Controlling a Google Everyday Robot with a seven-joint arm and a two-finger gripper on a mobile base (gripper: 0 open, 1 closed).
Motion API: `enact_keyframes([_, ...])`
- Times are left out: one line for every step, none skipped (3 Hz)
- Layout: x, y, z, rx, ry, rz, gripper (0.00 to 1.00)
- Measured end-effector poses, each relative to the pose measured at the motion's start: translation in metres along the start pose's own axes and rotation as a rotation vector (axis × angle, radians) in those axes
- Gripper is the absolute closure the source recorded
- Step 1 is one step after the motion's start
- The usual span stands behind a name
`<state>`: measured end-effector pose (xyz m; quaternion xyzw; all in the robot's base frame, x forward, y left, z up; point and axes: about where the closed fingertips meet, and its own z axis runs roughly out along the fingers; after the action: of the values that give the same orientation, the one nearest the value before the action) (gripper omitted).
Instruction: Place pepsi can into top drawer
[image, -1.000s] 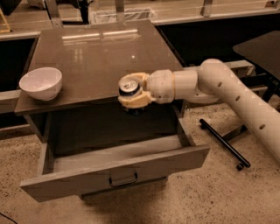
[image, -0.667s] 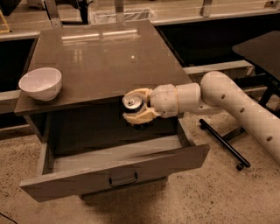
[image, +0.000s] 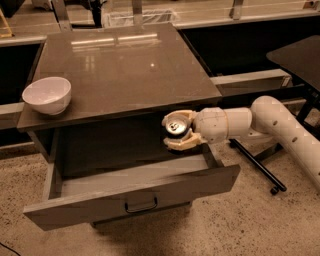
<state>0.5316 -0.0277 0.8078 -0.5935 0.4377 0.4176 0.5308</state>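
The top drawer (image: 135, 192) is pulled open below the cabinet top, with a dark bail handle (image: 141, 204) at its front panel's centre. My gripper (image: 178, 131) reaches in from the right and is shut on the pepsi can (image: 175, 127), whose silver top faces the camera. The can is held tilted over the right rear part of the drawer's open cavity, below the level of the cabinet top. The can's blue body is mostly hidden by the fingers (image: 183, 143).
A white bowl (image: 47, 94) sits at the left front of the cabinet top (image: 125, 65). A black rod on small wheels (image: 257, 167) lies on the speckled floor to the right. My white arm (image: 280, 125) spans the right side.
The gripper with the can has moved down from the cabinet top's front edge and slightly right, into the open drawer space. The can has tilted more toward the camera.
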Motion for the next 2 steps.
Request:
enact_keyframes([0.019,-0.013,-0.022,0.011,-0.019,-0.01,1.0])
enact_keyframes([0.057,-0.02,-0.035,0.061,-0.05,0.019,0.99])
